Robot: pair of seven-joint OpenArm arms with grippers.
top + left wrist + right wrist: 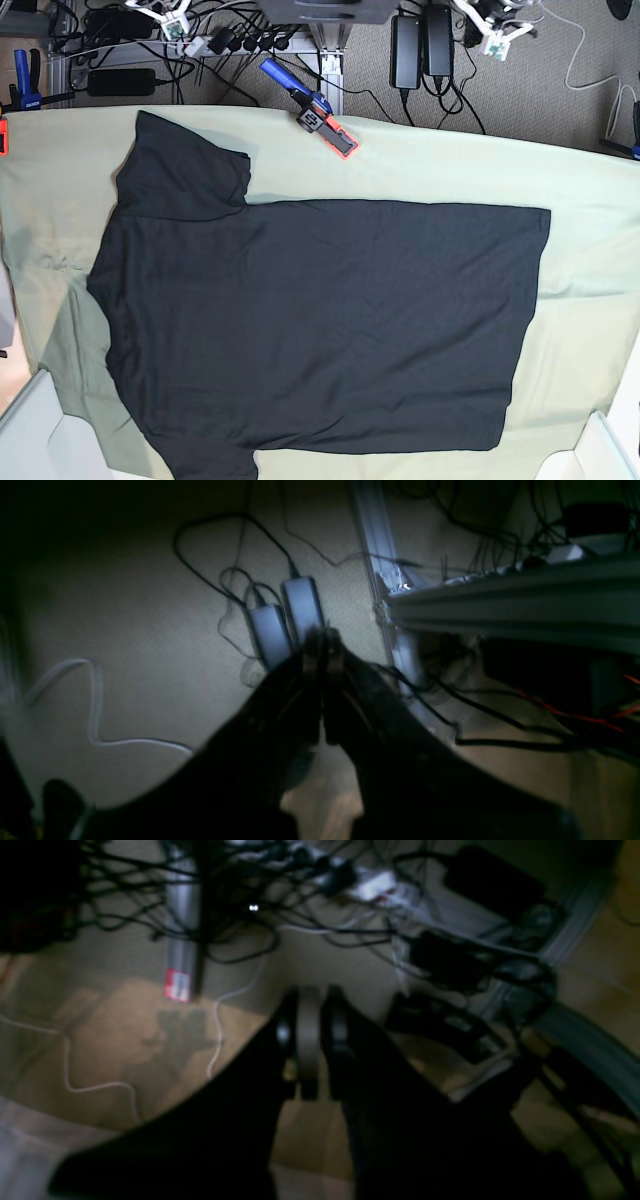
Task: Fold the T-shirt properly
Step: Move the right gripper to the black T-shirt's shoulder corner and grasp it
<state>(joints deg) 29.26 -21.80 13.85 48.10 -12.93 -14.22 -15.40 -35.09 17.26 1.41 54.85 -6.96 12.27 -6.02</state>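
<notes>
Left wrist view, floor: two grey power bricks side by side, black cables around them, a pale cord nearby; metal rail beyond
Left pincer: closed, blurred fingers together, hanging above the floor
Right wrist view, floor: tangled black cables, a red-tipped metal post
Right pincer: closed, fingers side by side, nothing visible between them, above the floor
Base view, T-shirt: black, spread flat on the pale green sheet, sleeves at the image-left side
Clamp: blue and orange-red, at the table's far edge, near the T-shirt
</notes>
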